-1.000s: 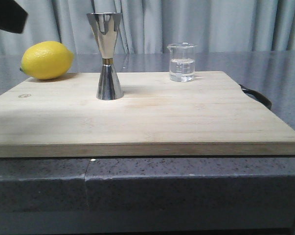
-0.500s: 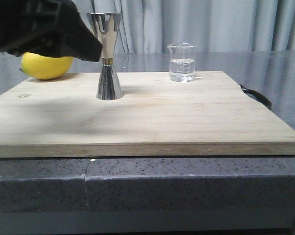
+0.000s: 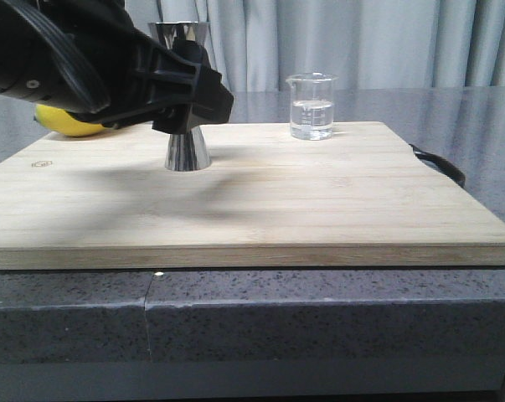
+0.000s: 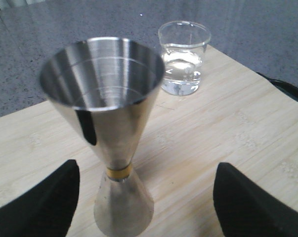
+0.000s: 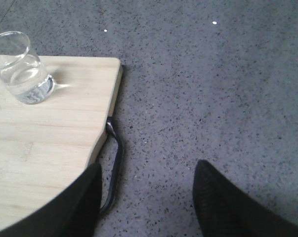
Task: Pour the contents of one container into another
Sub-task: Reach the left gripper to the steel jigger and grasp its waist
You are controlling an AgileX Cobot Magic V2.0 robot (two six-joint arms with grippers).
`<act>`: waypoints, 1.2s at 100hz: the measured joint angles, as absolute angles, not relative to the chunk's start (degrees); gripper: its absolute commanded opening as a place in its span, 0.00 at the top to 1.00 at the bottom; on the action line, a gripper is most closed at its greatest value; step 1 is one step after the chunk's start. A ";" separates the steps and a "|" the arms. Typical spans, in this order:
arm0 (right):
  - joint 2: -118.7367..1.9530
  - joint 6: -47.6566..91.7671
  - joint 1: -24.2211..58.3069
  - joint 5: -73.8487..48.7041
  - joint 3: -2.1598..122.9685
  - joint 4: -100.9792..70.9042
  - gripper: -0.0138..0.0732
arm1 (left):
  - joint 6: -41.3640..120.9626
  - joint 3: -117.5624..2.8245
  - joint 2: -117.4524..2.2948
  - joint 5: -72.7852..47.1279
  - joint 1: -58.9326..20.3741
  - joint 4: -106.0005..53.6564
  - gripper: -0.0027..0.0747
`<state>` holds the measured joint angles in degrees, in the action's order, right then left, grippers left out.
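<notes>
1. Here, left gripper (image 4: 144, 197) spread wide, fingers either side of the steel jigger (image 4: 106, 128) at its gold waist, touching nothing; presumably placed to steady the upright vessel before pouring.
2. Beyond the jigger from that gripper, glass beaker (image 4: 184, 57) upright on the cutting board (image 3: 319, 201), partly filled with clear liquid, ungrasped.
3. Right gripper (image 5: 146, 197) likewise spread and empty, above the counter (image 5: 213, 89) off the board's handle edge; beaker ahead, well apart.

My left arm fills the upper left of the front view, its left pincer (image 4: 144, 202) spread wide with both fingers (image 4: 37, 202) apart, while my right pincer (image 5: 146, 197) likewise gapes open at the bottom of its own wrist view.
</notes>
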<state>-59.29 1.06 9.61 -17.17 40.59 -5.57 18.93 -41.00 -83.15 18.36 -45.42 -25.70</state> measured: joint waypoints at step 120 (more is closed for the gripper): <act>-59.38 1.06 9.89 -14.30 40.59 -5.66 0.41 | 14.70 -41.14 -90.03 29.19 -45.51 -26.11 0.99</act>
<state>-59.38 1.06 9.89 -14.30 40.59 -5.66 14.70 -41.14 -90.03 29.19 -45.51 -26.11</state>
